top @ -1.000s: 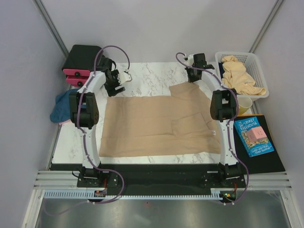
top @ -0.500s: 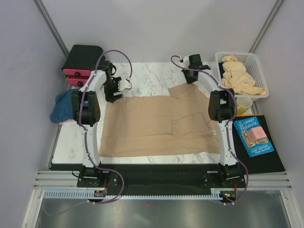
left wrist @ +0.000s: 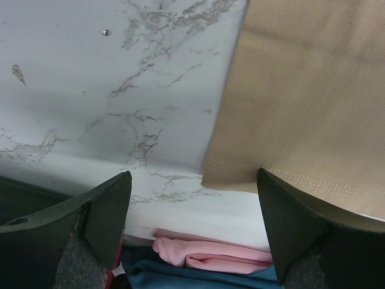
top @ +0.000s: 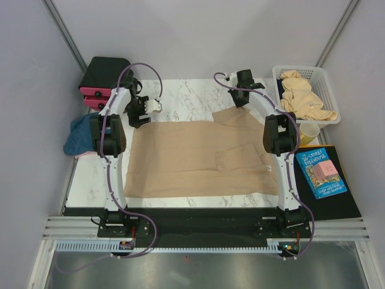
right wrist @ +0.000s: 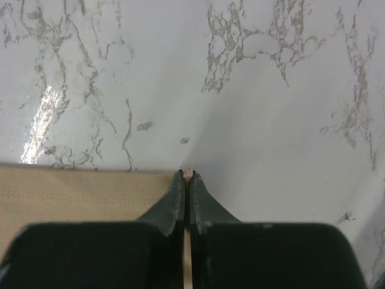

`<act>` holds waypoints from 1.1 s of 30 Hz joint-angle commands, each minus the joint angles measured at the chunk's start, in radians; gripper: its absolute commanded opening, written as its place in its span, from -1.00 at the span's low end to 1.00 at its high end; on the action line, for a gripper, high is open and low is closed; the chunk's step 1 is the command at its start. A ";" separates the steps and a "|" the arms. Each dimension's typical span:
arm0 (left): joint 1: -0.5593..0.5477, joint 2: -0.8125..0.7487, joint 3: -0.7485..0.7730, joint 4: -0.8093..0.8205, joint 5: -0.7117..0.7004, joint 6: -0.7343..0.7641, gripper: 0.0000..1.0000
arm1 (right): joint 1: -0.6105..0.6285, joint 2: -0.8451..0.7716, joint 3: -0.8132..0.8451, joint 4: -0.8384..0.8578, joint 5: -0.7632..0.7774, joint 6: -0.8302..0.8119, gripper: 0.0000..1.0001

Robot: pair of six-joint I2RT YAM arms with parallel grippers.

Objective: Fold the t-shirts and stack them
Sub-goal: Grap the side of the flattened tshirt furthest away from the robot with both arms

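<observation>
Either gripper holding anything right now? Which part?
Right gripper is shut, pinching the tan t-shirt at a hem corner. Left gripper is open, holding nothing.

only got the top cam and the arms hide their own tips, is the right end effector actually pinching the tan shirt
Observer: Yes. The right wrist view shows the right end effector shut, with a sliver of the hemmed edge of the tan shirt caught between its tips.
Operator: and the left one, holding anything
Observer: No. The left end effector is open wide, its fingers either side of the shirt's hemmed corner.
Operator: whats past that corner
Observer: A folded pink shirt against a blue shirt, on the table top at the left edge of the table.
</observation>
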 commanded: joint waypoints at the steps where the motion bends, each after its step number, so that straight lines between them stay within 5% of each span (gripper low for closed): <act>1: 0.003 0.005 0.031 -0.018 0.011 0.068 0.83 | 0.016 -0.036 -0.017 -0.061 0.001 -0.010 -1.00; 7: 0.003 0.028 0.029 -0.026 0.018 0.095 0.82 | 0.028 -0.032 -0.011 -0.059 0.001 -0.016 -1.00; 19: 0.003 0.086 0.020 -0.066 0.019 0.089 0.09 | 0.030 -0.055 -0.029 -0.062 0.025 -0.027 -1.00; 24: 0.000 0.094 0.017 -0.064 0.008 0.060 -0.96 | 0.028 -0.076 -0.047 -0.062 0.031 -0.036 -1.00; 33: 0.000 0.024 0.027 -0.017 0.024 -0.066 -0.96 | 0.030 -0.119 -0.041 -0.062 0.053 -0.078 -1.00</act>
